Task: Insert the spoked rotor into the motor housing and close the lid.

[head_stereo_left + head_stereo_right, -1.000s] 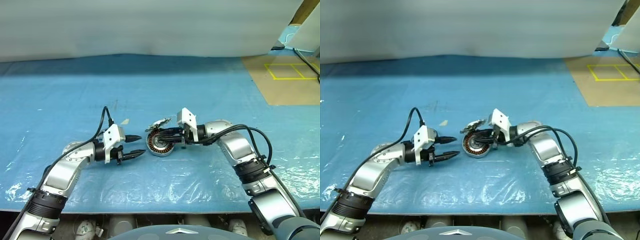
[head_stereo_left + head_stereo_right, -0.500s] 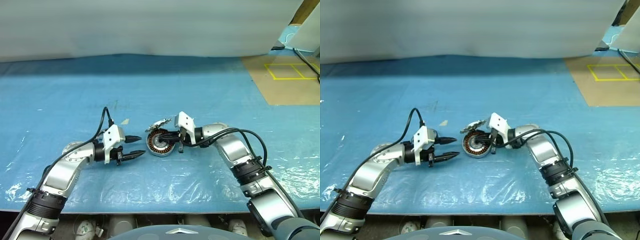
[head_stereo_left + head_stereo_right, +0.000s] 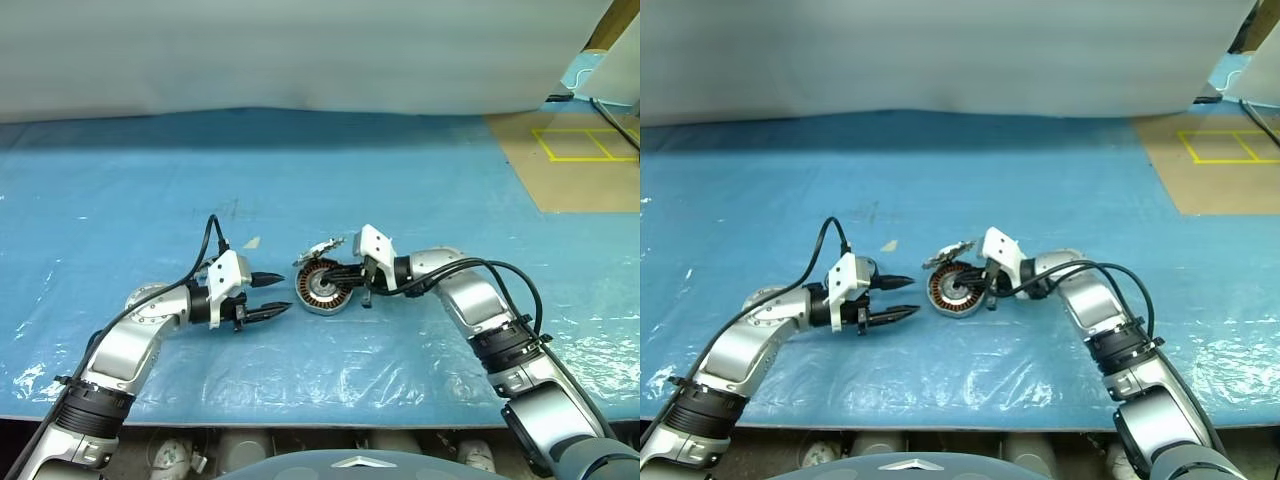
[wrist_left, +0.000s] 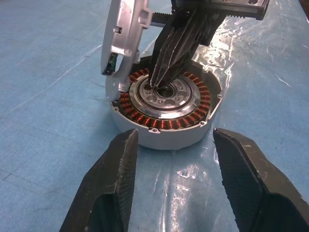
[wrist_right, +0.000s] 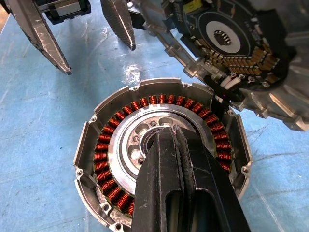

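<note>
— Table (image 3: pixel 150 180) under blue plastic sheet, pale wall behind?
— Yes. Housing (image 4: pixel 166 108) lying flat mid-table, copper windings up, rotor (image 4: pixel 164 94) already sitting inside the ring.
— Lid (image 4: pixel 123 38)?
— Standing tilted at the housing's far rim, still up.
— Right claw (image 4: pixel 157 82)?
— Pinched shut, tips pressing into the rotor's hub.
— Left claw (image 3: pixel 270 293)?
— Gaping, holding nothing, hovering just beside the housing, pointing at it.
</note>
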Motion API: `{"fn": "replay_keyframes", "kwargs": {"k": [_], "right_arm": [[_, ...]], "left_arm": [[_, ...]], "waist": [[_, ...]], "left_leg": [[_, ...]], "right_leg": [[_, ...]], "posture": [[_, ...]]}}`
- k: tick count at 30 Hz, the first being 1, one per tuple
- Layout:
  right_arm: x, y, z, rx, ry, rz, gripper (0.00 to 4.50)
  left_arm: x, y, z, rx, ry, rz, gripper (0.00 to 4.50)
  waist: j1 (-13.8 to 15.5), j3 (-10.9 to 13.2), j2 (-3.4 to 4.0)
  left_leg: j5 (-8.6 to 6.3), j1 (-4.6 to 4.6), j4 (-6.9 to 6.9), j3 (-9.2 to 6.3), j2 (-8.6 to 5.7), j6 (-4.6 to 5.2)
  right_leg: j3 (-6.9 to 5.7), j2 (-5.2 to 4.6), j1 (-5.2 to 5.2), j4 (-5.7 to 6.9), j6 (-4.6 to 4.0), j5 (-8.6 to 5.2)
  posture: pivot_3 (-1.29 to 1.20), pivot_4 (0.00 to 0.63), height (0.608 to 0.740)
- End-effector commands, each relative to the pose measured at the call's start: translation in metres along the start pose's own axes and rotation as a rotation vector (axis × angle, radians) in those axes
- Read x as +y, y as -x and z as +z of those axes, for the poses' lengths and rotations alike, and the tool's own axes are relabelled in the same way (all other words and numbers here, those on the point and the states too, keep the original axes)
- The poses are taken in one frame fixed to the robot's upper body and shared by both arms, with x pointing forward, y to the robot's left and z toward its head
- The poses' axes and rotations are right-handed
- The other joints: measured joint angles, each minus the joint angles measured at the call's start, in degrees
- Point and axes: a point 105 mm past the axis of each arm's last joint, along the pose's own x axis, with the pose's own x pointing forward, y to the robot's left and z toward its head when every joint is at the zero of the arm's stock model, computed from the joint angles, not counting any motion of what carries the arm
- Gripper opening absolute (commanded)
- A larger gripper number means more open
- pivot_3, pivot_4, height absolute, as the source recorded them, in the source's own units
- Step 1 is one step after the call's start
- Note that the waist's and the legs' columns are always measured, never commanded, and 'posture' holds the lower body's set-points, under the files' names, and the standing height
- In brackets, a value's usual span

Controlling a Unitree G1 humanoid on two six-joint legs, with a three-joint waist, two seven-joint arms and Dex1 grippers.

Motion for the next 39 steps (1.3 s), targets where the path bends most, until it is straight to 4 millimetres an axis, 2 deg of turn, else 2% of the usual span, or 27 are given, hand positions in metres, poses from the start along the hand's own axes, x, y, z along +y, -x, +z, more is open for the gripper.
{"fn": "replay_keyframes", "kwargs": {"k": [1,4,17,22,27,30,39], "right_arm": [[0.005,-0.001,-0.004,-0.011,-0.002,0.009,0.03],[0.006,0.001,0.014,-0.106,-0.003,0.033,0.03],[0.001,-0.007,0.014,-0.072,0.077,0.041,0.03],[0.0,-0.004,0.017,-0.094,0.065,0.035,0.03],[0.001,-0.004,0.001,-0.03,0.056,0.034,0.03],[0.004,-0.006,-0.016,0.051,0.094,0.031,0.03],[0.007,-0.007,-0.029,0.078,0.018,0.019,0.03]], "left_arm": [[-0.002,-0.001,0.005,-0.012,-0.035,-0.014,2.55],[-0.003,-0.001,0.005,-0.01,-0.033,-0.016,2.55],[-0.004,-0.002,0.005,-0.016,-0.027,-0.013,2.55],[-0.005,-0.002,0.004,-0.014,-0.024,-0.01,2.55],[-0.005,-0.003,0.005,-0.016,-0.026,-0.011,2.55],[-0.004,-0.004,0.007,-0.021,-0.028,-0.01,2.55],[-0.003,-0.005,0.007,-0.021,-0.03,-0.012,2.55]], "waist": [[-0.04,0.0,0.0],[-0.1,0.0,0.0],[-0.17,0.0,0.0],[-0.16,0.0,0.0],[-0.15,0.0,0.0],[-0.15,0.0,0.0],[-0.15,0.0,-0.01]], "left_leg": [[0.0,0.0,0.0,0.0,0.0,0.0],[0.0,0.0,0.0,0.0,0.0,0.0],[0.0,-0.01,-0.01,0.0,0.01,0.0],[0.0,-0.03,-0.02,0.0,0.01,0.0],[0.0,-0.02,-0.01,0.0,0.01,0.0],[0.0,-0.01,-0.01,0.0,0.01,0.0],[0.0,0.03,0.0,0.0,0.0,0.0]], "right_leg": [[0.0,0.0,0.0,0.0,0.0,0.0],[0.0,0.0,0.0,0.0,0.0,0.0],[0.0,0.01,-0.03,-0.01,-0.01,0.0],[0.0,0.01,-0.03,-0.02,0.0,0.0],[0.0,0.0,-0.03,-0.02,0.0,0.0],[0.0,0.0,-0.03,-0.02,0.0,0.0],[0.01,0.0,0.06,-0.01,-0.01,0.0]], "posture": [[0.0,0.15,0.74],[0.0,0.15,0.74],[0.0,0.15,0.74],[0.0,0.15,0.74],[0.0,0.15,0.74],[0.0,0.15,0.74],[0.0,0.15,0.74]]}}
